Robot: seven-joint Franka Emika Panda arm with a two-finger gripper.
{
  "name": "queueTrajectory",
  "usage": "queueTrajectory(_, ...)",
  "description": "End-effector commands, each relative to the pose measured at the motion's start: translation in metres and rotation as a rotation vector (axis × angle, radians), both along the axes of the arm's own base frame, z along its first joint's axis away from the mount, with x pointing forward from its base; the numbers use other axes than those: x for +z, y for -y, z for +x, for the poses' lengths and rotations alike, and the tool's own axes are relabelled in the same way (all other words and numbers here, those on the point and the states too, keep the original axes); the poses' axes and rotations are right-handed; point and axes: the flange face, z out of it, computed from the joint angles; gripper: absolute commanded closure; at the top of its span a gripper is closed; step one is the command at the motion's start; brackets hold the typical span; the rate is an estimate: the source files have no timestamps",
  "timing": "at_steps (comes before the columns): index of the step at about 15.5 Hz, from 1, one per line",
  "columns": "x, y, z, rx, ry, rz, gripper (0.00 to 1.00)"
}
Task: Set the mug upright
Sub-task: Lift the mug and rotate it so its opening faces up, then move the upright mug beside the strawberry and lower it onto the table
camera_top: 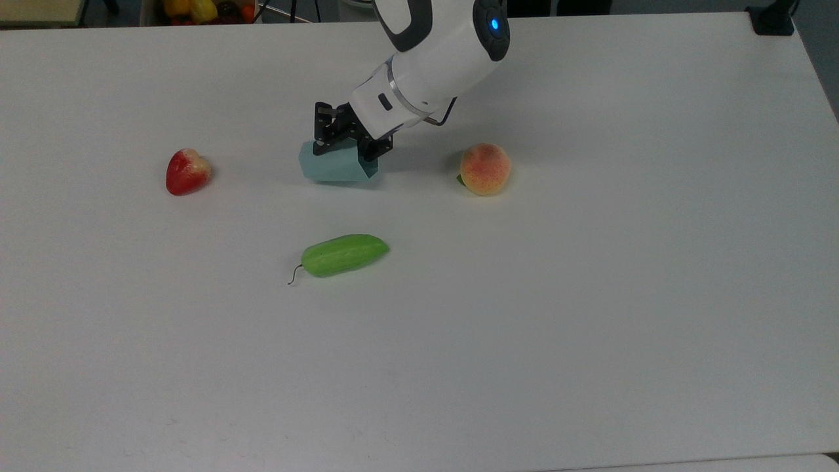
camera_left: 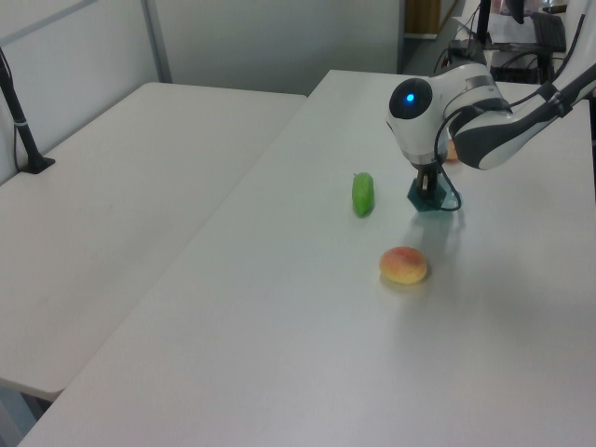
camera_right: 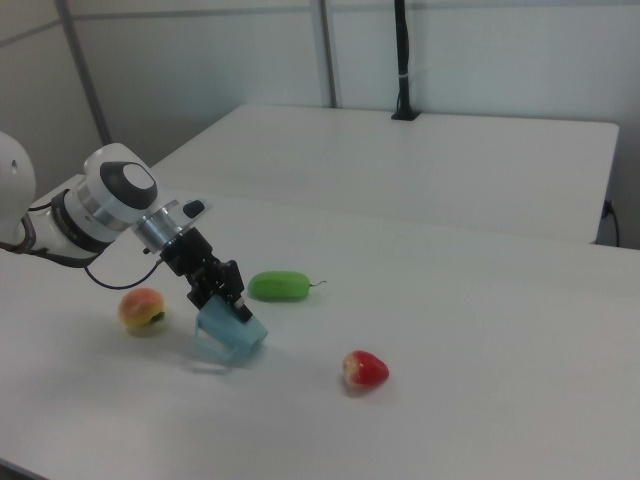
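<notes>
The pale blue faceted mug (camera_top: 335, 170) lies tilted on the white table (camera_top: 590, 295), between the strawberry and the peach. My gripper (camera_top: 341, 149) comes down on it from the top view's upper right and is shut on the mug near its rim. In the right view the mug (camera_right: 232, 338) hangs slanted under the gripper (camera_right: 224, 296), its mouth facing up to the right view's left and its lower edge at the table. The left view has the mug (camera_left: 434, 197) just below the gripper (camera_left: 427, 182).
A green cucumber (camera_top: 344, 254) lies in front of the mug. A peach (camera_top: 485, 168) sits to the top view's right and a red strawberry (camera_top: 187, 172) to the top view's left. A bin of fruit (camera_top: 196, 9) stands past the table's far edge.
</notes>
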Motion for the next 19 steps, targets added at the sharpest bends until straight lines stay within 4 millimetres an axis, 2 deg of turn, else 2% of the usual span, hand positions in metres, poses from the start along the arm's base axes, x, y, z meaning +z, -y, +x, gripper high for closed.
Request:
queueTrajectory(1,0.013,0.006,0.002,-0.034,0.016,0.084,1.0)
queueTrajectory(6,0.067,0.017,0.008,-0.021,-0.006,0.237,1.0)
queueTrajectory(7,0.084,0.022,0.008,-0.019,0.005,0.268,1.0)
queueTrajectory(10,0.128,0.042,0.007,0.017,-0.055,0.388,1.0)
queueTrajectory(12,0.15,0.064,0.009,0.049,-0.101,0.518,1.0)
queueTrajectory(15,0.148,0.092,0.012,0.13,-0.137,0.708,1.0)
queueTrajectory(17,0.143,0.124,0.013,0.165,-0.128,0.83,1.0)
queueTrajectory(19,0.135,0.148,0.013,0.229,-0.14,0.871,1.0)
